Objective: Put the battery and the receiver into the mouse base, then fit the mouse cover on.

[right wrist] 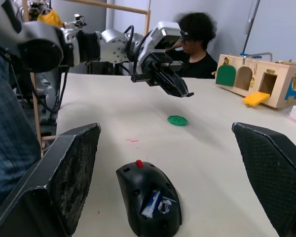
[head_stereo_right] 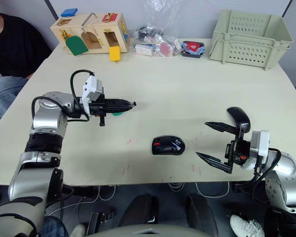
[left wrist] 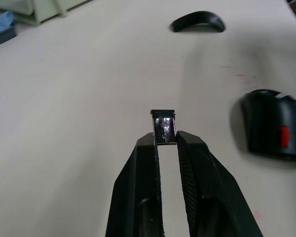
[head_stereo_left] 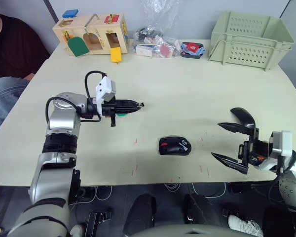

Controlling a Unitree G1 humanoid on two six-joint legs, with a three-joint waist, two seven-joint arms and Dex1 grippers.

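Observation:
The black mouse base [head_stereo_left: 175, 146] with its red wheel lies on the table's front middle. The blue battery [right wrist: 150, 205] sits inside it. My left gripper [head_stereo_left: 140, 104] hovers left of and beyond the base, shut on the small black receiver [left wrist: 164, 126], which sticks out past its fingertips. Just beneath that gripper a green disc [head_stereo_left: 121, 114] lies on the table. My right gripper [head_stereo_left: 217, 139] is wide open to the right of the base, holding nothing. The glossy black mouse cover [head_stereo_left: 243, 116] rests on the table just behind the right gripper's upper finger.
Along the far edge stand a wooden latch box [head_stereo_left: 91, 33], plastic bags of small parts [head_stereo_left: 153, 42], a blue and red item [head_stereo_left: 191, 49] and a pale green crate [head_stereo_left: 251, 37]. A person [head_stereo_left: 10, 44] sits at the far left corner.

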